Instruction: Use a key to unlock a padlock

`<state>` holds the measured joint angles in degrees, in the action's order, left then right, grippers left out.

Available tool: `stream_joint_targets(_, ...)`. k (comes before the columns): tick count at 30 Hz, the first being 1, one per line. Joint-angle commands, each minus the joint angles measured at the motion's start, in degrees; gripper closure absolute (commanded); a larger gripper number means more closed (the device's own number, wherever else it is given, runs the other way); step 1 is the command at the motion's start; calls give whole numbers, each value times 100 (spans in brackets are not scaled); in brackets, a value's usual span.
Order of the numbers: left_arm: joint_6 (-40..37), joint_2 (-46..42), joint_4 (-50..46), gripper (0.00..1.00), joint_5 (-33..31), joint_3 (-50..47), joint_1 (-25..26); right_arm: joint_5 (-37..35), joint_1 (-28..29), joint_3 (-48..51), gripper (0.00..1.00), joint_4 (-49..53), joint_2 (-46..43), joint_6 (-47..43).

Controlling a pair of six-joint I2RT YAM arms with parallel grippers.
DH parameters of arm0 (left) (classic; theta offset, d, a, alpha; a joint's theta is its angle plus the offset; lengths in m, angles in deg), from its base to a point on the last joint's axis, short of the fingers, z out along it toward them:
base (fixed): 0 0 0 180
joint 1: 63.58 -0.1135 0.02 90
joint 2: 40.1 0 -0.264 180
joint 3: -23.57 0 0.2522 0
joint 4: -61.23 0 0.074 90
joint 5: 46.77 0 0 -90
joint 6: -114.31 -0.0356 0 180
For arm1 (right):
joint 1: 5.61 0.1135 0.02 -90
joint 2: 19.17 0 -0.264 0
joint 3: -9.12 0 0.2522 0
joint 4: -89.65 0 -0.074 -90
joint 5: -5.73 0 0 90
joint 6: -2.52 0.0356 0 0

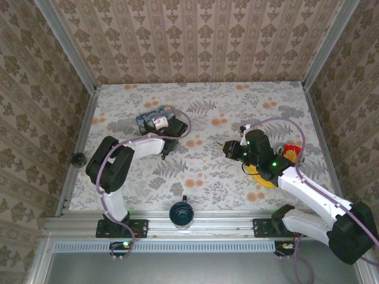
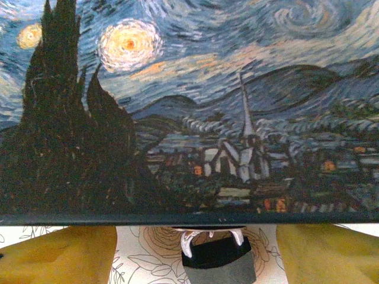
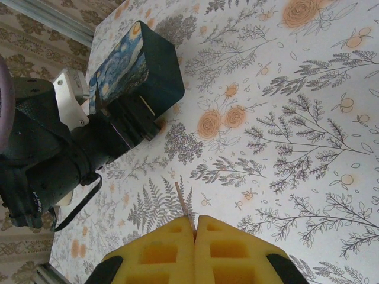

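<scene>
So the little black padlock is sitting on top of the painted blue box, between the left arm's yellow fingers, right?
Not on top. The padlock lies on the flowered table beside the box, between the yellow fingers of the left end effector. The left wrist view shows it.

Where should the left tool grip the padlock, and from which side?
Likely the padlock body, clamped across its two sides, coming from the end away from the starry-night box: the pale shackle points at that box, which blocks that end.
</scene>
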<state>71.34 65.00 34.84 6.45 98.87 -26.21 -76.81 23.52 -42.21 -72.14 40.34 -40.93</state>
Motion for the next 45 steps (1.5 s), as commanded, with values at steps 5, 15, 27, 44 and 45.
stream_joint_targets(5, 141, 223, 41, 30, -249, 49, -142, -235, -30, 191, 100, -279, -88, 91)
stream_joint_targets(15, 111, 533, 18, 41, -326, 327, -159, -201, -38, 195, 100, -387, -36, 48)
stream_joint_targets(27, -66, 718, 240, 42, -252, 405, -159, -45, -53, 102, 100, -473, 133, 26)
stream_joint_targets(44, -117, 751, 426, 76, -22, 397, -159, 45, -56, 65, 100, -624, 376, -4)
stream_joint_targets(45, -102, 720, 432, 78, 30, 374, -159, 36, -55, 65, 100, -614, 385, -18)
